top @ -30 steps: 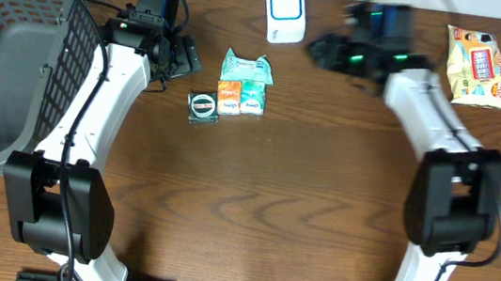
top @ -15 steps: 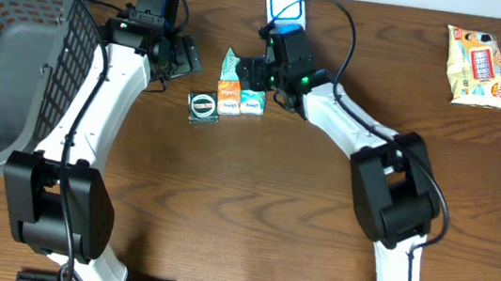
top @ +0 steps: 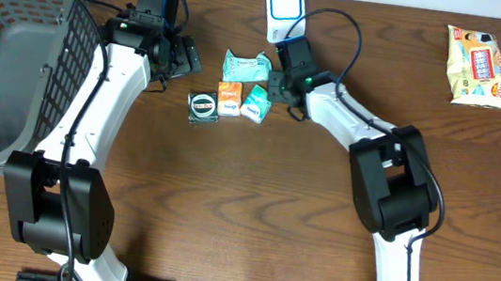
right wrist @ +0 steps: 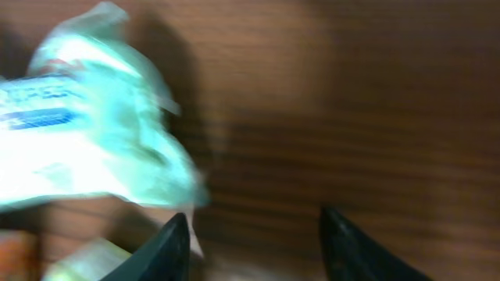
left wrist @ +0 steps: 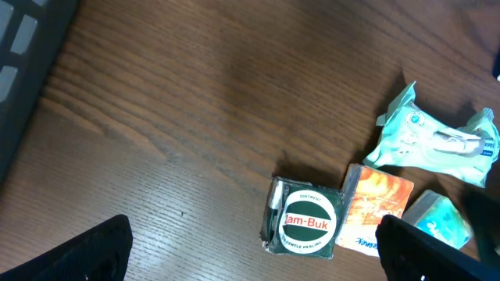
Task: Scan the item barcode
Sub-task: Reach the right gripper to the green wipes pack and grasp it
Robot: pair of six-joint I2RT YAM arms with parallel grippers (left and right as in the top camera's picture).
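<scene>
Several small items lie in a cluster: a pale green wipes packet [top: 247, 64] [left wrist: 430, 140] [right wrist: 86, 148], a green Zam-Buk box [top: 202, 106] [left wrist: 307, 222], an orange packet [top: 229, 97] [left wrist: 379, 207] and a small teal packet [top: 255, 102] [left wrist: 441, 218]. The white barcode scanner [top: 285, 10] stands at the back. My right gripper [top: 276, 87] [right wrist: 254, 242] is open just right of the wipes packet, with bare wood between its fingers. Left of the cluster, my left gripper [top: 187, 58] [left wrist: 258, 250] hangs wide open above the table, and the Zam-Buk box shows between its fingers.
A grey basket with mesh sides fills the far left. A yellow snack bag [top: 475, 66] lies at the back right. The table's front half is bare wood.
My right arm swung from the back right over to the cluster. The wipes packet shifted to lie flat and the small teal packet turned. The left arm stayed still.
</scene>
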